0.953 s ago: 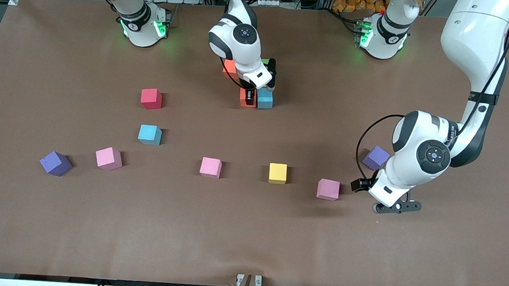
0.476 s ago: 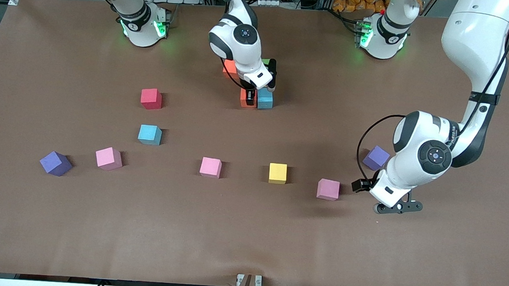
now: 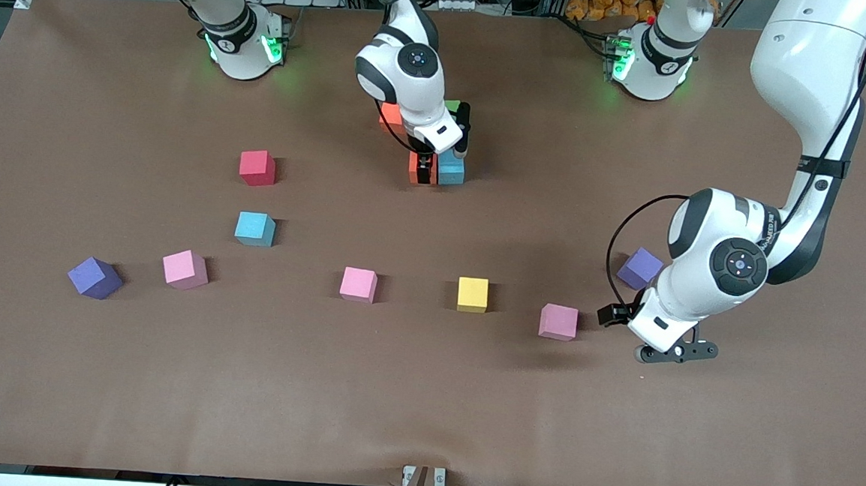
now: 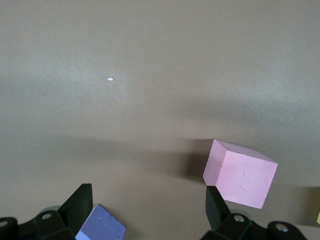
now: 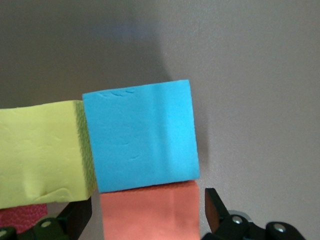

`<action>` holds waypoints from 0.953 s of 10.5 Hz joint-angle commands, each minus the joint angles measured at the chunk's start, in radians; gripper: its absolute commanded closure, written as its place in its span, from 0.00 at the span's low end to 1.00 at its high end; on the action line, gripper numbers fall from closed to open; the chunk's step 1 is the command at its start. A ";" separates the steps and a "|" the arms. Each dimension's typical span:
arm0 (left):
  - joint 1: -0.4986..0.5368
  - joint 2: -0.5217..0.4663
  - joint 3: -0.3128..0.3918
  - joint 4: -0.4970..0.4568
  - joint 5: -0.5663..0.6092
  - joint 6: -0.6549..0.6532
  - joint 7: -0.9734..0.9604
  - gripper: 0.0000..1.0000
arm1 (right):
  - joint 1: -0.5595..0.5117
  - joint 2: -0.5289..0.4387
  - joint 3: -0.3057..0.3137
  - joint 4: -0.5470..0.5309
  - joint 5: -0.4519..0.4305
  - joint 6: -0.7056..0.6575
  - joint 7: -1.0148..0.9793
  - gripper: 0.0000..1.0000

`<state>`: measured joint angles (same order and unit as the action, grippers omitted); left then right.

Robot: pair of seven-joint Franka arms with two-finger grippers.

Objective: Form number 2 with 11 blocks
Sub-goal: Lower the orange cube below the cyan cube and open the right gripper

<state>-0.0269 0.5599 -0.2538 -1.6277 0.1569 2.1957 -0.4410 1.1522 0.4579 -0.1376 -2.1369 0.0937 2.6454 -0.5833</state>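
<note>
orange block is just released into the number 2

from the right arm's end you see the right gripper, a moment ago shut on this block, now spread beside the light blue block; eight blocks wait nearer the front camera; the left gripper hovers open, empty, near a pink block.

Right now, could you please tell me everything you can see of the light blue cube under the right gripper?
The light blue cube is a small matte, foam-like block with faint dents on its top face. It sits flat on the table in the partly built figure near the robots' bases, touching a yellow cube on one side and an orange cube on another. The right gripper hangs open just above the orange cube, gripping nothing. In the front view the arm hides part of the blue cube.
</note>
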 commanded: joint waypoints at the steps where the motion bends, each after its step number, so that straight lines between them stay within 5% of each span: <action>1: 0.001 0.003 -0.001 0.002 0.016 0.010 0.010 0.00 | 0.000 0.004 -0.007 0.014 0.006 -0.008 0.016 0.00; 10: -0.028 0.084 -0.001 0.020 0.015 0.088 -0.016 0.00 | -0.025 -0.145 -0.007 -0.093 0.005 -0.037 0.014 0.00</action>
<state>-0.0529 0.6197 -0.2550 -1.6293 0.1569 2.2755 -0.4430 1.1390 0.3887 -0.1532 -2.1719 0.0949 2.6302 -0.5773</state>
